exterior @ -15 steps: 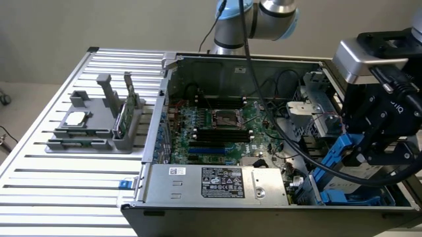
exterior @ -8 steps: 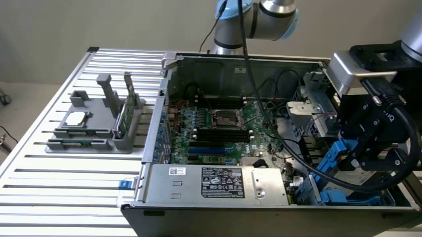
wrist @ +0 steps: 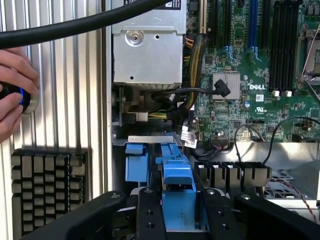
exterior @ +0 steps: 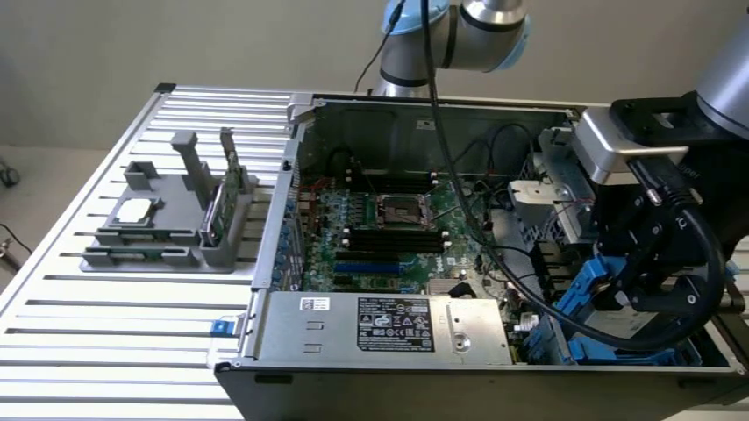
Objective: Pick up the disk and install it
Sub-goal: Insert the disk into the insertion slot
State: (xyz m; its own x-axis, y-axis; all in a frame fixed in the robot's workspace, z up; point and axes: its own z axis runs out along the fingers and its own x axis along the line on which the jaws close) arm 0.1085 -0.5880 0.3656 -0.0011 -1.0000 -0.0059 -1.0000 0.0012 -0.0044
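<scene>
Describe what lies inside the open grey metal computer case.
A green motherboard, a silver power supply box and black cables show. In the corner bay, the black gripper clasps the blue plastic disk carrier and covers whatever lies beneath.

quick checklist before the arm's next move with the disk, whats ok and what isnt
1. Black gripper closed on the blue-framed disk: ok.
2. Disk over the drive bay of the open dark metal computer case: ok.
3. Disk fully seated: cannot tell.
4. Person's hand outside the case: ok.
5. Thick black cable clear of the bay: cannot tell.
</scene>
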